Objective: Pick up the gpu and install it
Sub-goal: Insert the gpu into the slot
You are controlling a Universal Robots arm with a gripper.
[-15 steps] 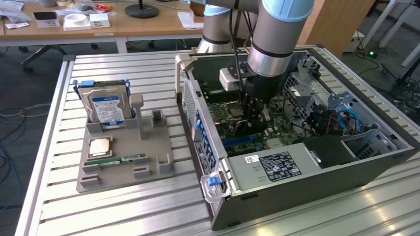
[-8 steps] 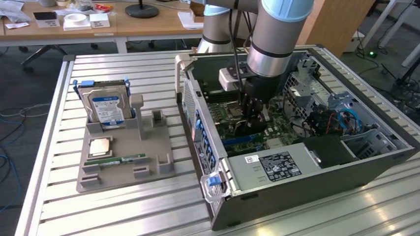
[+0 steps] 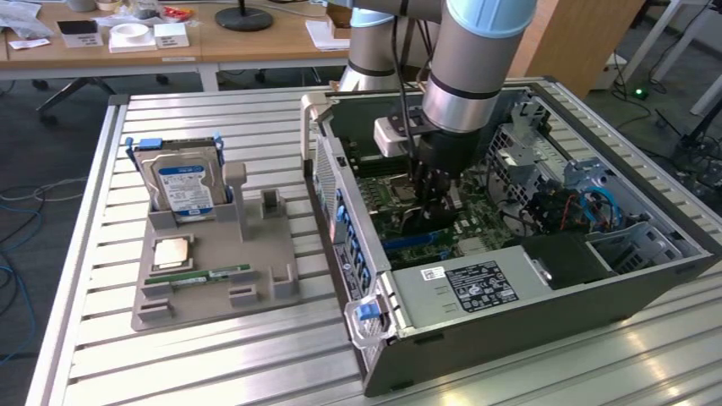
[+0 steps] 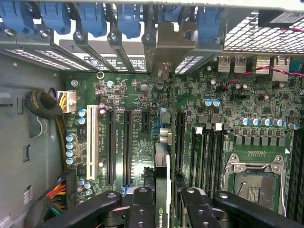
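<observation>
Inside the open computer case, my gripper reaches down over the motherboard. In the wrist view the gpu shows edge-on as a thin dark card between the black fingers, and the gripper is shut on it. Its silvery bracket stands against the rear slot openings, among the blue latches. The card lines up along a black expansion slot. From the exterior view the gpu appears as a dark green card just under the fingers, low over the board.
A grey holder at the exterior view's left carries a hard drive, a processor chip and a memory stick. In the case sit the power supply, drive cage, cables and an empty processor socket.
</observation>
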